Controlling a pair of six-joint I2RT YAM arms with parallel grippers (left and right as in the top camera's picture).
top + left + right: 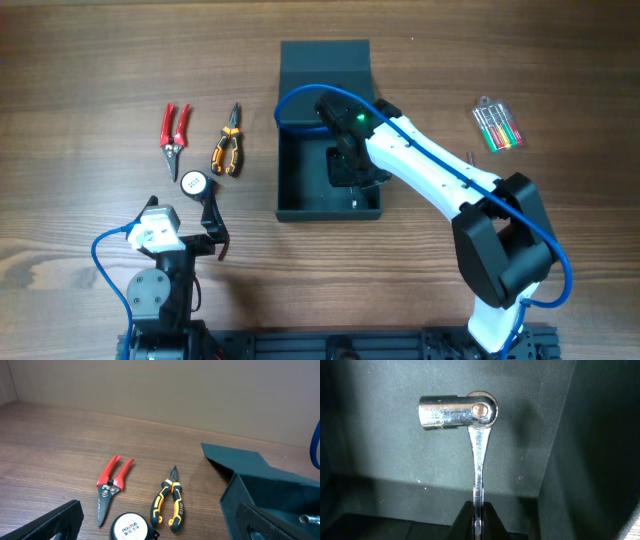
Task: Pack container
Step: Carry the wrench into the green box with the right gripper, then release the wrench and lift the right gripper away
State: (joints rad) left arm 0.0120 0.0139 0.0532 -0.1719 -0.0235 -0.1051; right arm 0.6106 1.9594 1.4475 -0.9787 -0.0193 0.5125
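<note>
Midway through the packing job, the container [330, 213] sat at the centre of the table [80, 80], its lid [325, 60] folded back flat on the far side. The right gripper [479, 515] was down inside the box, its jaws pinching the thin handle of a chrome socket wrench [457, 411]. The wrench's swivel head hung over the dark floor near one wall. Whether the tool already touched the bottom could not be told from the wrist view.

Five items lay outside the box. The red snips [175, 130], the orange-handled pliers [228, 145] and a tape measure [194, 182] were grouped to its left. A clear bit case [497, 127] and a screwdriver lay well apart on its right. The left gripper [214, 228] was held up near the tape measure with its jaws spread wide and nothing between them.

By the look of it, the wrench was the first piece going in. It had yet to be released, and the other five pieces and the lid seemed left to do.
</note>
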